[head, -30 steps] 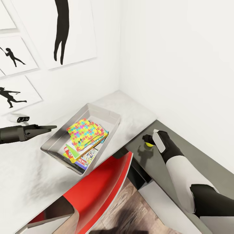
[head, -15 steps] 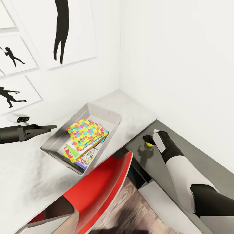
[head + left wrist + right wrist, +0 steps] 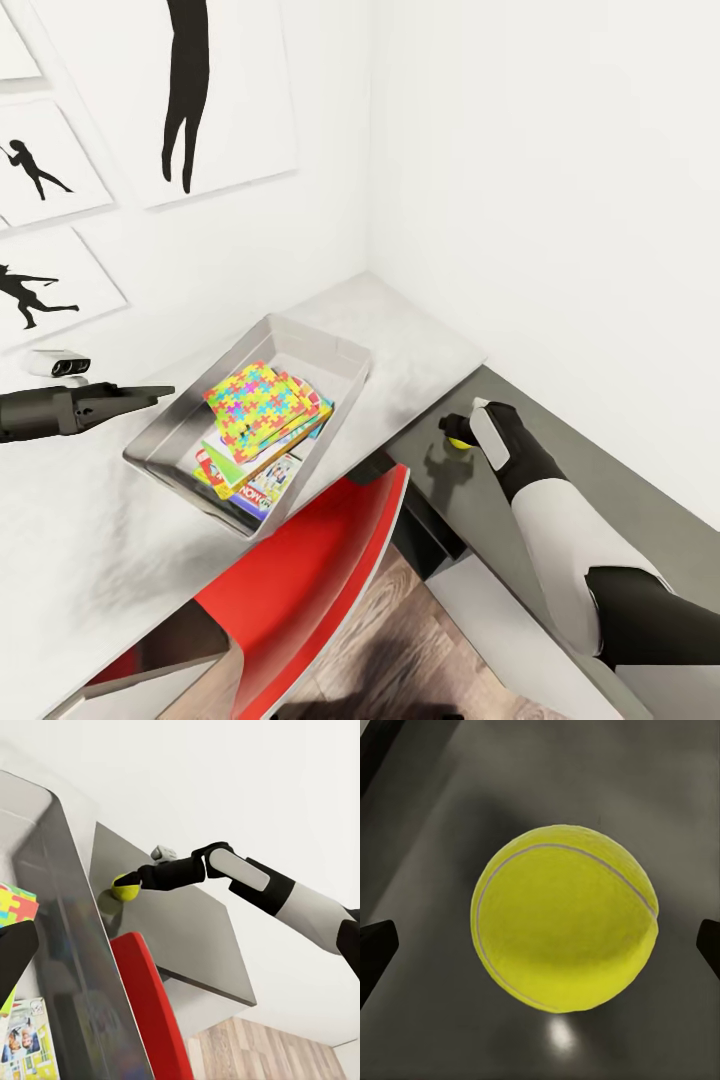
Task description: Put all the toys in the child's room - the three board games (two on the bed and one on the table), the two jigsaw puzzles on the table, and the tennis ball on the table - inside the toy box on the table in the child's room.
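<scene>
Yellow-green tennis ball [image 3: 564, 919] between right hand's [image 3: 455, 433] fingertips, unpinched.

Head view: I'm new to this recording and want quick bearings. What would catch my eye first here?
Probably the bright jigsaw puzzles, lying on top of the board games inside the grey toy box on the pale table. Next, the red chair tucked below the table edge. Then the yellow tennis ball at the right gripper over the table's dark lower section; the fingers flank it, but whether they grip is unclear.
</scene>
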Motion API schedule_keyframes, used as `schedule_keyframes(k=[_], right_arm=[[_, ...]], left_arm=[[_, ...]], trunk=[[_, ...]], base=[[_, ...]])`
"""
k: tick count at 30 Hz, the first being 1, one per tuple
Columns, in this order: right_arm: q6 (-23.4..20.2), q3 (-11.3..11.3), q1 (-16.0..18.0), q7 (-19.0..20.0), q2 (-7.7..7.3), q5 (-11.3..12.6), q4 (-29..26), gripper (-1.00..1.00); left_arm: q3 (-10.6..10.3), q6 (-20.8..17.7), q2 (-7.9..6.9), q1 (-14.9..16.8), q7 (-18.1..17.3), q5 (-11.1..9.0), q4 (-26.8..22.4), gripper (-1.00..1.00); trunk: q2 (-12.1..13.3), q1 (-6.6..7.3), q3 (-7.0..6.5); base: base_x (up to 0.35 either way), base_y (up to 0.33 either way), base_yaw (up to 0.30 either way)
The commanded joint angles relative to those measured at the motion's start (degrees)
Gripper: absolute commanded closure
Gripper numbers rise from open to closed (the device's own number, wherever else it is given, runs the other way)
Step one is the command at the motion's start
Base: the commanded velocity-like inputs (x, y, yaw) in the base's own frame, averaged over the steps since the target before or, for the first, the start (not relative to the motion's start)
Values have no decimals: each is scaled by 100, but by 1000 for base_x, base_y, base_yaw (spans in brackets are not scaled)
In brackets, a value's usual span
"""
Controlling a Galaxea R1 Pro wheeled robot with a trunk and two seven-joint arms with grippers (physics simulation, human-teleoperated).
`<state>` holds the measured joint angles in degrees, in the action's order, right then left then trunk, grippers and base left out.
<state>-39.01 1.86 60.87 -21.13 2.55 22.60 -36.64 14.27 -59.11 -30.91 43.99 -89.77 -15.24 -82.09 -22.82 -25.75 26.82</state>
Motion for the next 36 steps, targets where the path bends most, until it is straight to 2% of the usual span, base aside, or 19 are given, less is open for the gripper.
schedule_keyframes(k=[1, 14, 36], right_arm=[[-10, 16, 3, -49, 3, 60, -7, -100], [-10, 16, 3, -49, -21, 60, -15, -100], [-7, 16, 3, -49, -26, 60, -38, -100]], left_arm=[[1, -59, -3, 4, -23, 3, 0, -100], [3, -65, -3, 4, -23, -2, -12, -100], [6, -65, -90, 4, -23, -5, -18, -100]], trunk=[[-10, -3, 9], [-10, -3, 40], [-10, -3, 54]], base=[[0, 0, 0], [0, 0, 0], [0, 0, 0]])
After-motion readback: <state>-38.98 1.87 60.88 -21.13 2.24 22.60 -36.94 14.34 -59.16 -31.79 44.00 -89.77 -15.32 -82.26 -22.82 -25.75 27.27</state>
